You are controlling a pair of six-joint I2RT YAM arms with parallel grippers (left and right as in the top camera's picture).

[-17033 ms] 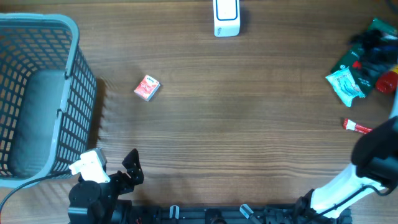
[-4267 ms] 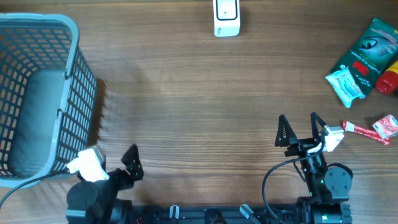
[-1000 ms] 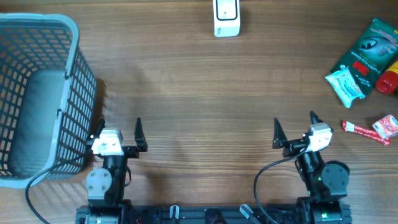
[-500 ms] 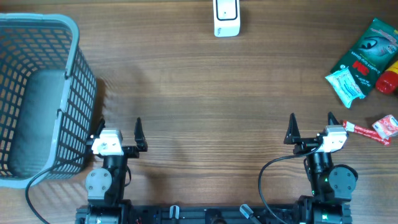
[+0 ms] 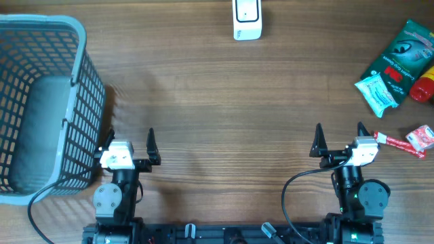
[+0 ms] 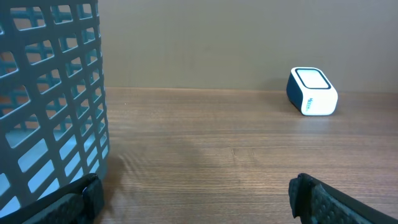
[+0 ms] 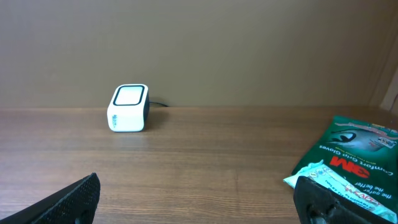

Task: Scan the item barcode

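My left arm (image 5: 115, 196) and my right arm (image 5: 356, 193) sit at the near edge of the wooden counter (image 5: 224, 102). My left jaws are wide apart and hold nothing. My right jaws are wide apart too, and they hold nothing. In my wrist views I see the dark fingertips (image 6: 317, 199) low in the corners, with bare wood between them. Just beside my left jaws, on the outer side, stands a big grey basket (image 5: 88, 102) with holes in its walls. Just beside my right jaws, on the outer side, lies a thin red and white tube (image 5: 388, 139). It is close to me but not touching. A little red box (image 5: 422, 137) lies at the end of the tube, near the right edge of the counter. Farther back on the right there is a small blue and white packet (image 5: 376, 91). It leans on a bigger green packet (image 5: 400, 54), and a red thing (image 5: 424, 88) sits by them at the edge. I cannot tell what the red thing is. Far away, in the middle of the back edge, stands the white scanner (image 5: 246, 19), well apart from all the things.
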